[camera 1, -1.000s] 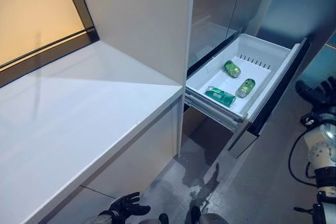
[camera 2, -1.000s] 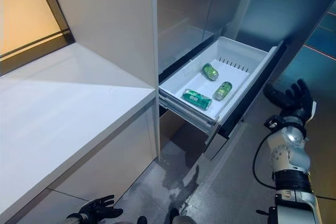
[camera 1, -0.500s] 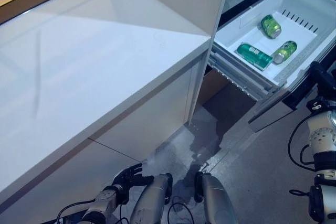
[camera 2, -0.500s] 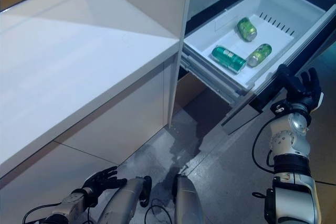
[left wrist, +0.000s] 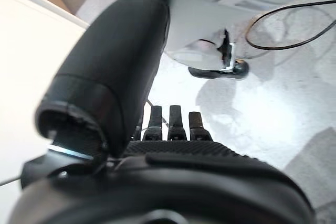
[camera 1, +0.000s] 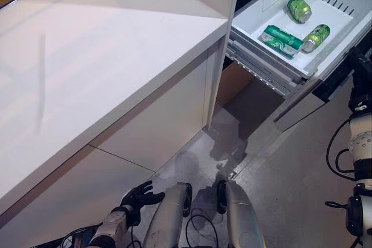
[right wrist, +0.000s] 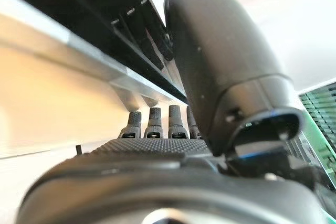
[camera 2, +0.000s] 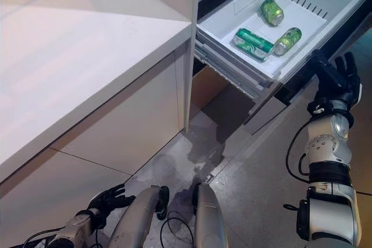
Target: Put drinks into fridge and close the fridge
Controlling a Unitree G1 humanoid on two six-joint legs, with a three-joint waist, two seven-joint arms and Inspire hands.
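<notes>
The white fridge drawer [camera 2: 232, 24] is pulled out at the upper right, with three green drink cans lying in it: one at the back [camera 2: 271, 11], one on its side in front [camera 2: 253, 42], one to the right [camera 2: 289, 40]. My right hand [camera 2: 336, 79] is raised with straight fingers against the drawer's dark front panel [camera 2: 302, 85]; in the right wrist view the fingers [right wrist: 157, 121] reach the panel's underside. My left hand [camera 2: 107, 200] hangs low by the floor, open and holding nothing.
A long white counter [camera 1: 87, 68] fills the left, with a white cabinet side panel [camera 1: 224, 50] beside the drawer. Below the drawer is a dark opening [camera 1: 250, 94] and grey floor [camera 1: 279, 161].
The camera has tilted further down, so the drawer sits higher in view. My right hand has closed in on the drawer's front panel. The left hand stays low.
</notes>
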